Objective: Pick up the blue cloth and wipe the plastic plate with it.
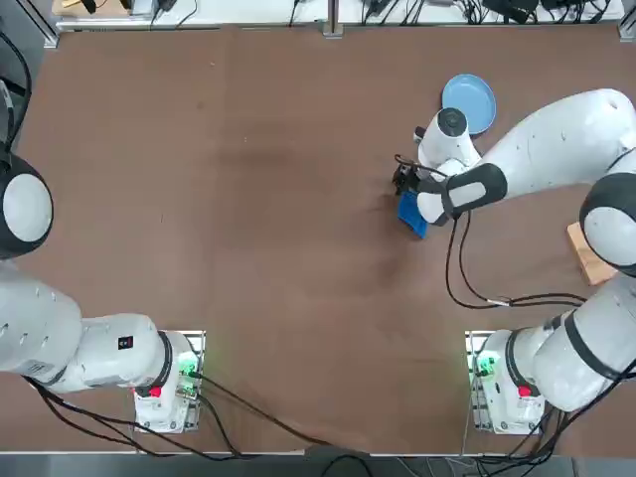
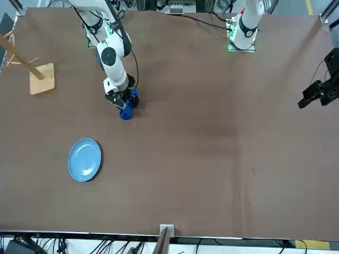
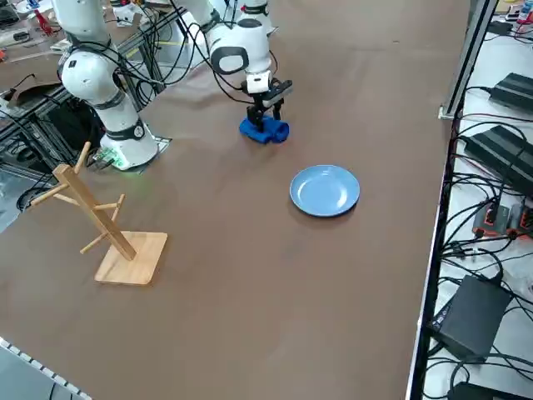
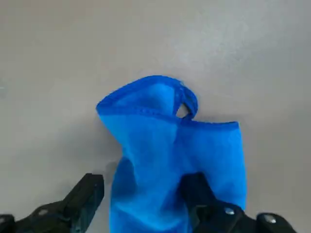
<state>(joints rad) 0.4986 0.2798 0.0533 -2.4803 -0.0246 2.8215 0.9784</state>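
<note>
The blue cloth (image 4: 170,145) lies crumpled on the brown table, also visible in the top view (image 1: 411,216) and the right side view (image 3: 265,131). My right gripper (image 4: 143,194) is low over it and open. One finger stands on the bare table beside the cloth, the other finger (image 4: 197,191) rests on the fabric, and a fold lies between them. From above, the gripper (image 1: 405,182) hides part of the cloth. The plastic plate (image 1: 468,102) is light blue and lies flat a short way beyond the gripper, shown bare in the right side view (image 3: 325,190).
A wooden peg stand (image 3: 108,233) on a square base sits near the table's right edge, behind the working arm (image 2: 37,71). The arm's cable loops over the table near its base (image 1: 467,288).
</note>
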